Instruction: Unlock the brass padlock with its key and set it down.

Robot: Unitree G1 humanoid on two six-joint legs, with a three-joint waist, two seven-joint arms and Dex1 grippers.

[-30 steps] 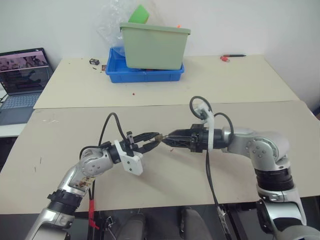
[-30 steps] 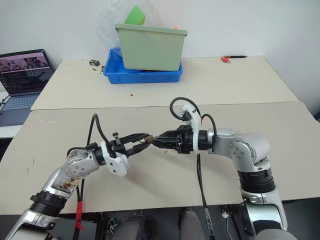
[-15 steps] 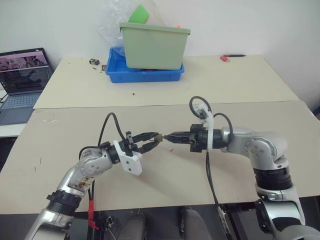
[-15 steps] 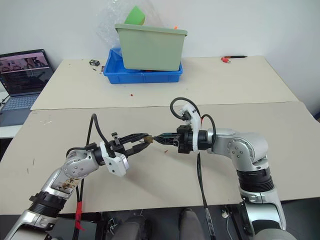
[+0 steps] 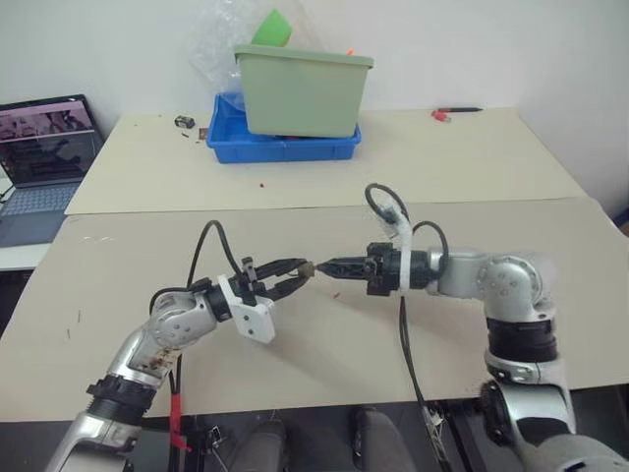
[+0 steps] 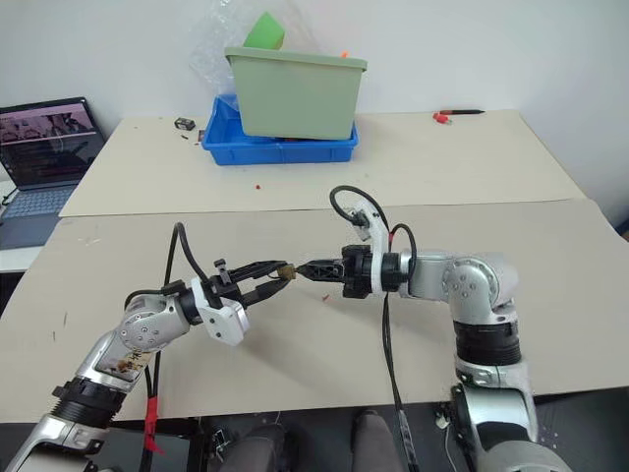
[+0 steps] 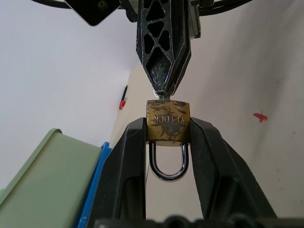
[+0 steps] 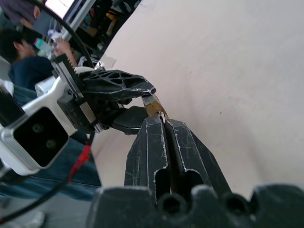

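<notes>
- Both arms reach in over the table, and the two hands meet tip to tip in front of the robot.
- The left hand points towards 2 o'clock, roughly level; its two black fingers stand a little apart, clamped on the body of the brass padlock.
- The right hand points towards 9 o'clock, tilted slightly down. Its fingers are pressed together, tips right at the padlock's free end.

White wall behind 2 beige tables; laptop at left.
</notes>
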